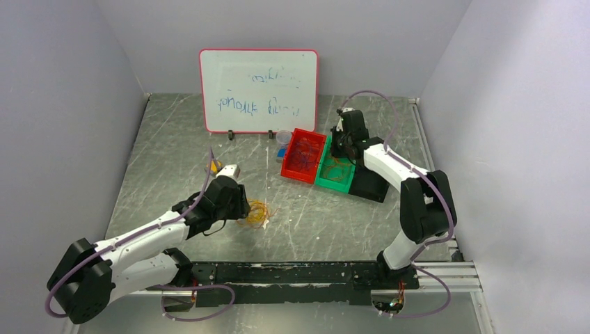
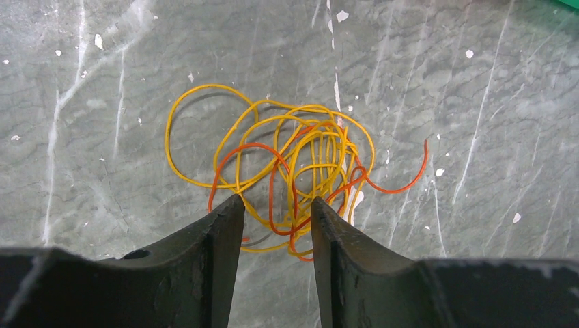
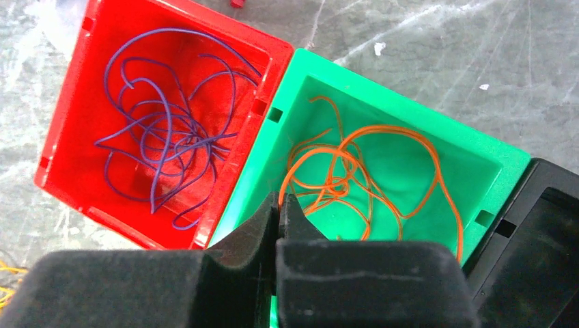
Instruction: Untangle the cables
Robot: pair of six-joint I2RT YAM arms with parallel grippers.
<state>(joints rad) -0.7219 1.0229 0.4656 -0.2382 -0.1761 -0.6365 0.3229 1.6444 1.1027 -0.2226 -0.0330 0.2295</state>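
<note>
A small tangle of yellow and orange cables lies on the grey table; it also shows in the top view. My left gripper is open and low over it, its jaws astride the tangle's near loops. My right gripper is shut over the far left part of the green bin. A strand of the orange cable lying in that bin runs up into its fingertips. Purple cables lie in the red bin.
The red bin, green bin and a black bin stand side by side at the back right. A whiteboard stands at the back, with a small cup before it. A yellow object lies beyond my left arm.
</note>
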